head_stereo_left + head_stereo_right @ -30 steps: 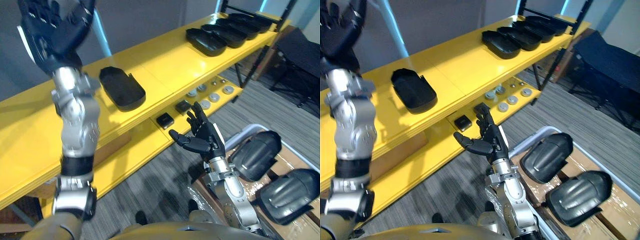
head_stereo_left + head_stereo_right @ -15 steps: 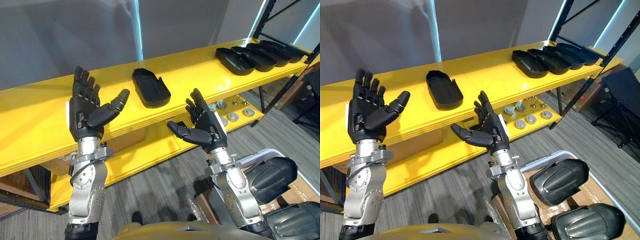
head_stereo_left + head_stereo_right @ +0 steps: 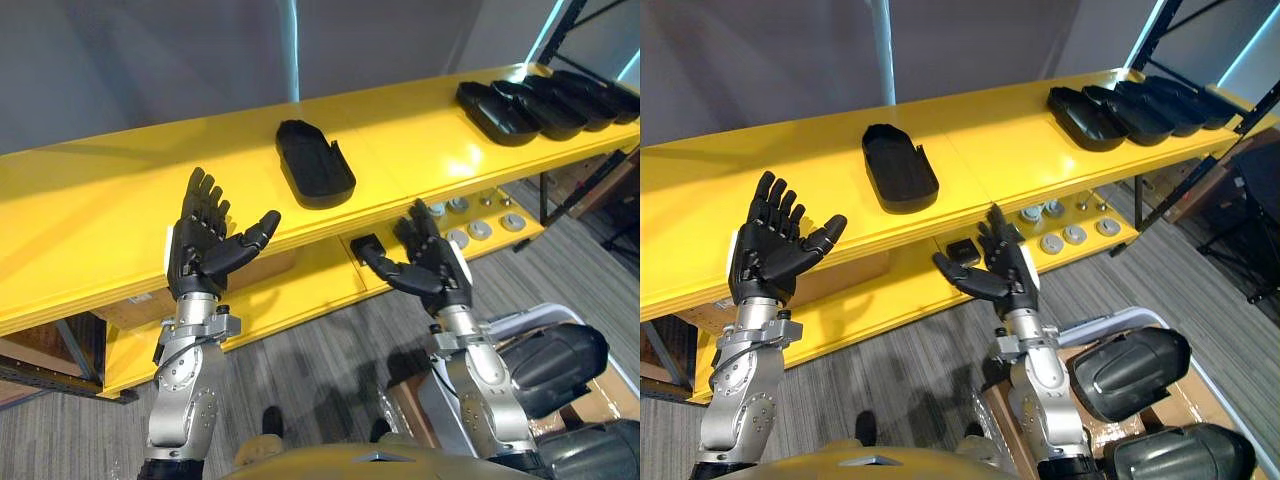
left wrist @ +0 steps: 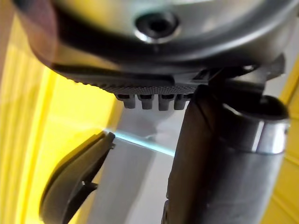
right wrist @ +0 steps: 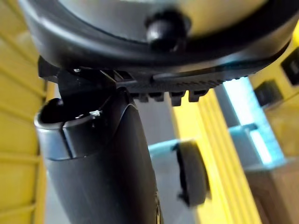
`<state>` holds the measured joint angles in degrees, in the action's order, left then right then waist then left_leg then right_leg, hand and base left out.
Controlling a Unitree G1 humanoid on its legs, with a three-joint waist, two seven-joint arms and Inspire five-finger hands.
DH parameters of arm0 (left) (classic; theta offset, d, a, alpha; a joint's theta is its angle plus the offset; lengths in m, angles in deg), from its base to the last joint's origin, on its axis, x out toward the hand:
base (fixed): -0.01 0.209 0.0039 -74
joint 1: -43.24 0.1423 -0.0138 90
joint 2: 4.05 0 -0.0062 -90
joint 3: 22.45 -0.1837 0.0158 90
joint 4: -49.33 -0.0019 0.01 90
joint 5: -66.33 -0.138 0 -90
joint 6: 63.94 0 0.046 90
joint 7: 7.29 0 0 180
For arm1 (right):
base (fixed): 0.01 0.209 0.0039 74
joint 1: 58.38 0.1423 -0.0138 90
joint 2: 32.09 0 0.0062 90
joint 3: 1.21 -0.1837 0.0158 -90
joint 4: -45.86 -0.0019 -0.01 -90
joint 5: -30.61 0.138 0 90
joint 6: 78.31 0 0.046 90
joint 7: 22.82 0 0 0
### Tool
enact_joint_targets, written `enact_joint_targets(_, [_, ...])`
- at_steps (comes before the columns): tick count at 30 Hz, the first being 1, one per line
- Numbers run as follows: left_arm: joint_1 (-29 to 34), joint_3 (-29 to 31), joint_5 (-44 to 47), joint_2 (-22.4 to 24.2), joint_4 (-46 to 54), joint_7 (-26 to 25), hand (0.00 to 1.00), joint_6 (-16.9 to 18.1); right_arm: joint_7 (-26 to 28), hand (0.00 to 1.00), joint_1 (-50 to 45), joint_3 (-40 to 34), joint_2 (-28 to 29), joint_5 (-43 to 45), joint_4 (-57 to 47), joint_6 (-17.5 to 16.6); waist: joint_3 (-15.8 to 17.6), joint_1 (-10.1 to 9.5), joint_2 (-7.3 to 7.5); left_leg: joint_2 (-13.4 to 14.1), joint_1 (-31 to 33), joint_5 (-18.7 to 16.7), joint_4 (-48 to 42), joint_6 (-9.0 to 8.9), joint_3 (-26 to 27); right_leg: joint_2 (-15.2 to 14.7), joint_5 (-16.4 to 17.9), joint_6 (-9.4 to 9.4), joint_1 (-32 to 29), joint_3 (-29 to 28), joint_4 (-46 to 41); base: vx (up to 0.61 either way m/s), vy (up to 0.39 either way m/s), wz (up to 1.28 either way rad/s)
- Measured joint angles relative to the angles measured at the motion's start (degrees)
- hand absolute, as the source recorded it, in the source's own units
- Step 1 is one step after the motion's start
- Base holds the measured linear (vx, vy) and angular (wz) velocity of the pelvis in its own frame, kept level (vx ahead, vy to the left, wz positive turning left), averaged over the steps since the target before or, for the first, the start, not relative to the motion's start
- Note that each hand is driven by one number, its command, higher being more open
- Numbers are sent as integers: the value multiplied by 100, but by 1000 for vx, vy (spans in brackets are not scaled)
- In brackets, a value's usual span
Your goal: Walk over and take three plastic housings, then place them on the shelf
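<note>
Both hands are up, open and empty in front of the yellow shelf.

The left hand [image 3: 205,245] has come down from high over the shelf [image 3: 100,220] and is now held up in front of it, like the right hand [image 3: 435,275]. The fingers of both hands are spread straight and hold nothing. One black plastic housing [image 3: 315,165] lies on the shelf, past the left fingertips and apart from them. It looks put down for good, so I think the hands are free to go for the next one. The eye views show more housings [image 3: 1130,372] in a cart [image 3: 1118,318], back behind the right fingers by that arm. They also show a row of housings [image 3: 540,100] far past the right fingertips. The left wrist view shows a dark curved edge [image 4: 70,186] beyond its own fingers, maybe that same housing.
</note>
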<state>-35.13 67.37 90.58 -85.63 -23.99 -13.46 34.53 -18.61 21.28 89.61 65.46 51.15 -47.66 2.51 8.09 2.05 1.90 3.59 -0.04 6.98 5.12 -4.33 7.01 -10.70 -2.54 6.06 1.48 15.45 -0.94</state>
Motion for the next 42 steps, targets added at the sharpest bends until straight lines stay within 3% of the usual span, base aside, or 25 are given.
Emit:
enact_joint_targets(4, [-122,-286,76,11,-300,-207,100,53,-367,100,361,-685,-29,-6,160,-9,471,91,-92,15,373,149,-3,5,-51,-7,-13,9,-422,2,-198,-87,-1,7])
enact_joint_targets(5, [-217,-296,94,42,-382,-319,100,222,-513,100,620,-712,-39,-9,160,-32,621,110,-104,28,485,199,-4,6,-68,4,-25,11,-541,1,-236,-82,-8,7])
enact_joint_targets(11, [-879,-283,220,65,-374,-748,100,644,-822,100,1912,-637,-110,-223,114,-298,1209,-48,-215,62,785,347,-28,12,-171,19,-55,17,-878,18,-477,-51,-17,10])
enact_joint_targets(22, [-977,128,222,100,-341,-1221,100,1540,-507,100,2019,-446,-236,-458,-700,-298,1541,-46,-278,-2,854,341,-29,38,-319,-109,109,30,-947,161,-720,23,-19,9])
enact_joint_targets(27, [-901,196,206,224,642,-1113,100,2182,-420,100,1956,-182,-238,-459,-885,-296,1605,-62,-277,-5,847,332,-31,45,-340,-122,137,36,-941,176,-766,17,-18,2])
enact_joint_targets(31, [-942,414,-82,244,1579,-866,100,2687,-24,100,1607,96,-242,-449,-1127,-229,1603,-85,-281,-2,699,288,-30,42,-359,-128,201,49,-788,191,-805,32,-33,2])
enact_joint_targets(38, [-932,566,-282,246,1775,-793,100,2761,512,100,1572,460,-267,-448,-1558,-180,1596,-101,-290,21,561,211,-64,79,-354,-114,260,58,-611,220,-797,3,-5,1])
enact_joint_targets(42, [-870,578,-323,248,1871,-720,100,2504,615,100,1554,678,-277,-443,-1550,-105,1582,-176,-290,16,548,176,-101,79,-385,-119,258,58,-526,263,-777,9,-10,3])
